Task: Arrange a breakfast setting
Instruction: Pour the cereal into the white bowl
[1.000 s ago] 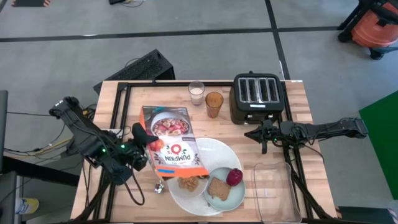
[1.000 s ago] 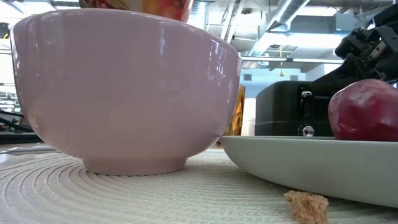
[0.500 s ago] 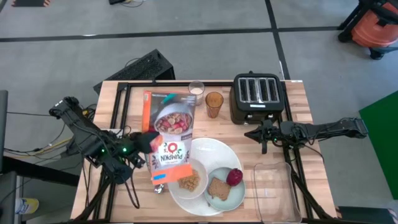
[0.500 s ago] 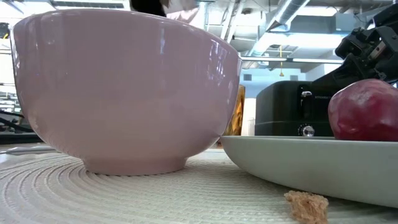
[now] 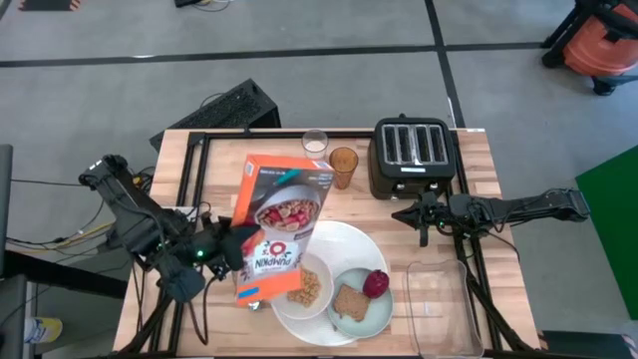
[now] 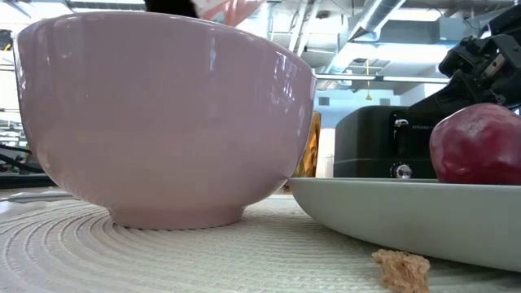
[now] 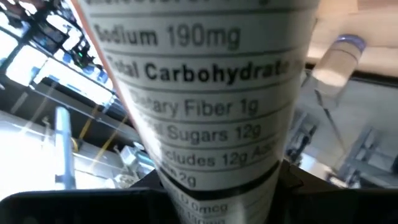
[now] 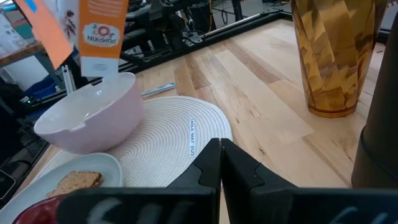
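Observation:
My left gripper (image 5: pixel 239 247) is shut on the orange-white cereal box (image 5: pixel 281 221), which is held tilted above the table's left half. The box's lower end (image 8: pixel 93 43) hangs over the white bowl (image 5: pixel 304 286), which holds cereal. The bowl sits on the large white woven mat. The pale green small plate (image 5: pixel 367 317) carries toast (image 5: pixel 349 301) and a red fruit (image 5: pixel 377 283). The amber glass (image 5: pixel 343 166) and the milk glass (image 5: pixel 315 143) stand at the far edge. The teal-handled spoon (image 8: pixel 158 90) lies left of the bowl. My right gripper (image 5: pixel 421 227) is shut and empty beside the toaster. My left gripper pinches the cereal box between its two fingers, level from the table's left side. The box's narrow nutrition panel (image 7: pixel 186 180) faces the wrist, with a finger (image 7: pixel 81 205) on either side of it. The box is lifted clear and tilted, its lower end over the bowl.
A black toaster (image 5: pixel 413 155) stands at the far right. A clear rectangular container (image 5: pixel 439 299) lies at the near right. A crumb of cereal (image 6: pixel 400 267) lies on the woven mat (image 6: pixel 163 252) near the plate.
The cereal box has turned in my left gripper. From lying flat over the bowl, its far end has swung up toward the camera, so it stands steeper. Its lower end has stayed at the bowl's left rim, and the cereal in the bowl has stayed in view.

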### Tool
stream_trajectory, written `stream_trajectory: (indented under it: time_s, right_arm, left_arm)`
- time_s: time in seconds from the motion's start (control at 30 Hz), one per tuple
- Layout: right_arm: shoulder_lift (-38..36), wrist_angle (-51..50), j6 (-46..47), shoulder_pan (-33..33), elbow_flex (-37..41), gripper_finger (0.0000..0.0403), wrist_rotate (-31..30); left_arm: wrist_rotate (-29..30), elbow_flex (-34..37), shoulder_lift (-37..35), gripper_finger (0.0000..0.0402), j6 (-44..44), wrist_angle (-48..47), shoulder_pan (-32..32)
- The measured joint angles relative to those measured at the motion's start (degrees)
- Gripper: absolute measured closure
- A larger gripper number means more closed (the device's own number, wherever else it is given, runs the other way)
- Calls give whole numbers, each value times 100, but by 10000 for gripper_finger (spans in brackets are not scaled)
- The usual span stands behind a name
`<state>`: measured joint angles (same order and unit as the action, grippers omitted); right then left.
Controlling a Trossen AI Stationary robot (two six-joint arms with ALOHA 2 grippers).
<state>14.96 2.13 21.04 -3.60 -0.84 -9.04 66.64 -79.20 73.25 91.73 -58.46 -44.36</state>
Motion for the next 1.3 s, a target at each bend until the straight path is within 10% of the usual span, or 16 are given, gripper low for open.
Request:
stream_trajectory:
  time_s: [1.3]
  right_arm:
    - [0,0,-2,0,0,372,2]
  left_arm:
    - [-472,2,79,299,-83,506,358]
